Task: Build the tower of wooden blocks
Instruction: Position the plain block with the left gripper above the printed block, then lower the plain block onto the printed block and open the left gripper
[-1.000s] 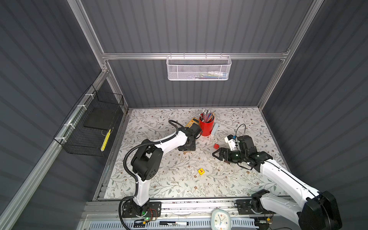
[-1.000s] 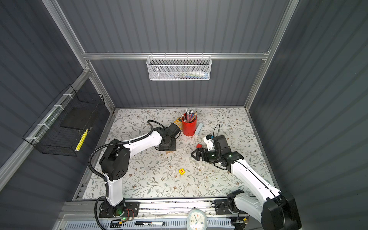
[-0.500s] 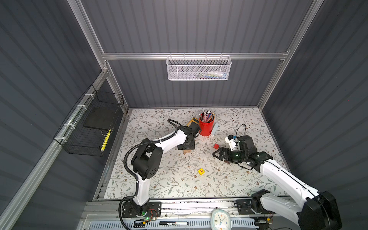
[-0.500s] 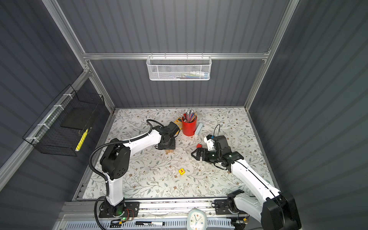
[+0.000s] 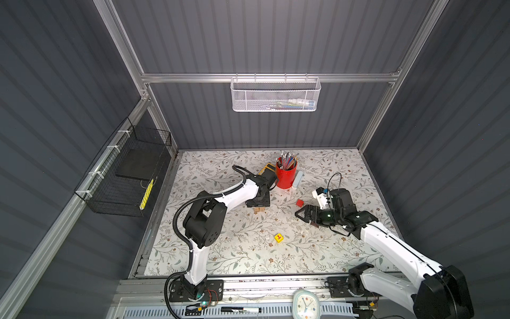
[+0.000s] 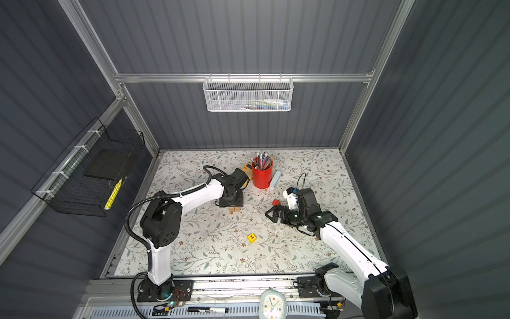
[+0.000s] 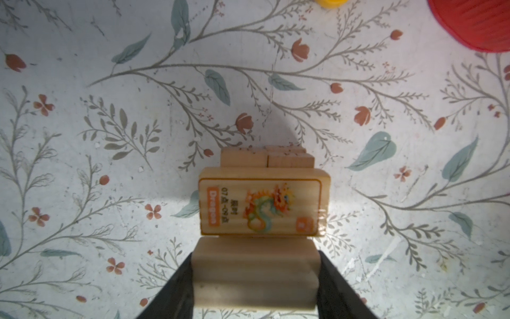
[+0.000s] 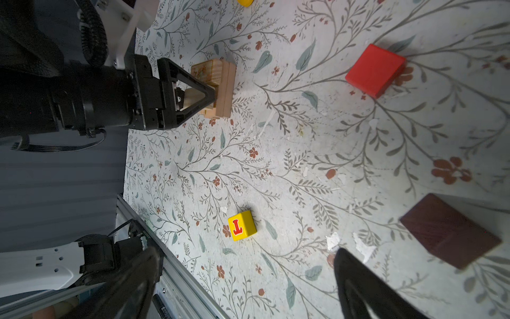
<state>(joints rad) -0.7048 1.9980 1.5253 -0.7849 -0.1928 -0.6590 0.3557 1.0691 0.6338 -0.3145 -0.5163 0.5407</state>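
left end effector [image 7: 255, 276]: pinching a plain pale block [image 7: 255, 265] between its two black fingers, pointing down at the stack.
wood block tower [image 5: 259, 210]: on the bench [image 5: 220, 248] just below the left arm's wrist, near the red pencil cup [image 5: 286, 176]; pale blocks lie side by side at the bottom, with a dragon-printed block [image 7: 262, 204] laid across them.
plain pale block: right beside the dragon-printed block; cannot tell whether it rests on the lower blocks.
right end effector [image 5: 297, 215]: spread wide, holding nothing, low over the bench.
red cube [image 5: 299, 203]: loose on the bench, just beside the right end effector.
yellow lettered cube [image 5: 279, 237]: alone, well apart from the tower.
dark brown roof piece [image 8: 449, 234]: on the bench, close by the right fingers.
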